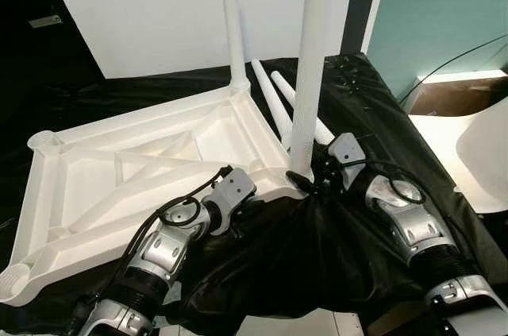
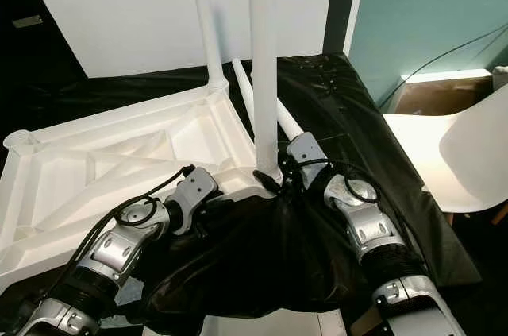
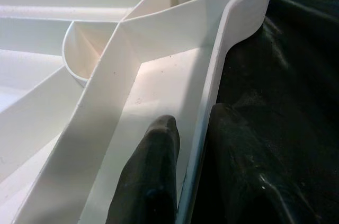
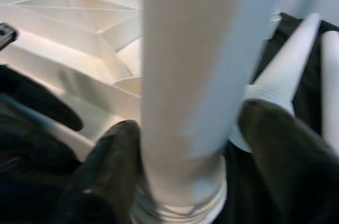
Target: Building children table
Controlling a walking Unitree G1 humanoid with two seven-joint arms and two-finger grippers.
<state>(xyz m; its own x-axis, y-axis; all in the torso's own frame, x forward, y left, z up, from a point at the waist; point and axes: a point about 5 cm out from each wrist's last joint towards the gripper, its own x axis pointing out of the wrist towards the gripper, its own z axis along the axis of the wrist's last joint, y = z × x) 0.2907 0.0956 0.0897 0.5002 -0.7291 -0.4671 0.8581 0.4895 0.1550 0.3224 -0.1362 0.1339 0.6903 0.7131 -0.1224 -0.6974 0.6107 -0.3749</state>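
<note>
Right gripper [image 4: 185,166] sits with its two black fingers on either side of an upright white table leg [image 1: 311,66], low down where the leg enters its socket; the fingers look pressed against the leg. Left gripper [image 3: 193,155] straddles the near rim of the white tabletop [image 1: 135,173], one finger [image 3: 151,171] inside the rim and the other outside on the black cloth [image 1: 317,249], pinching the wall between them.

That cloth is wrinkled and shiny, and drapes the whole work surface. Behind it, at twelve o'clock, stands a white wall panel. At two o'clock is a teal wall [image 1: 444,10], and at three o'clock a white chair [image 2: 452,157] next to a brown box.

From the head camera, the tabletop lies upside down with its ribbed underside facing up, stretching from the centre toward nine o'clock. The held leg stands in the near right corner, just at nine o'clock from the right gripper. A second leg [image 1: 232,18] stands in the far corner. Two loose legs [image 1: 274,102] lie on the cloth beyond, at one o'clock from the tabletop.
</note>
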